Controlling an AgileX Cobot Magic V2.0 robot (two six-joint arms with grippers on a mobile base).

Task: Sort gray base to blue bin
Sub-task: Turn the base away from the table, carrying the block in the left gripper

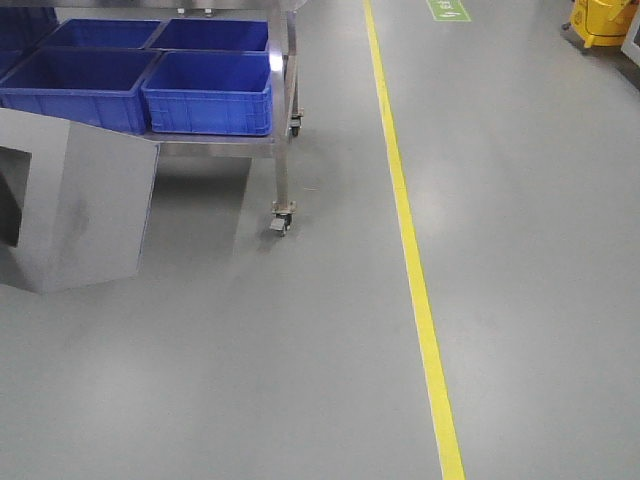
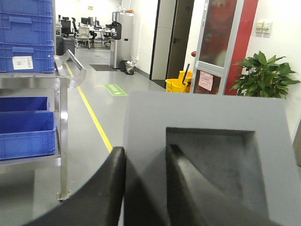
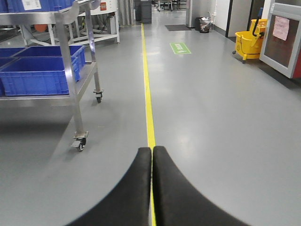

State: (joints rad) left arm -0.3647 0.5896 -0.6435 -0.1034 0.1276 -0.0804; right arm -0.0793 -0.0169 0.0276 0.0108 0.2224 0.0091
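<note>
Now gray base (image 2: 207, 113) clamped in left pincer (image 2: 145, 151), 1 finger inside recess; right pincer (image 3: 152, 150) closed, empty.

front: high, facing down | wrists: low, facing forward | shared: apparently same cart (image 1: 281, 150)

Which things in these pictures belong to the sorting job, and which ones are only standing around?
Job:
- gray base, clamped in the left gripper
- blue bins on the steel cart

Only around:
- right gripper, shut and empty
- yellow mop bucket
- potted plant
- yellow floor line
</note>
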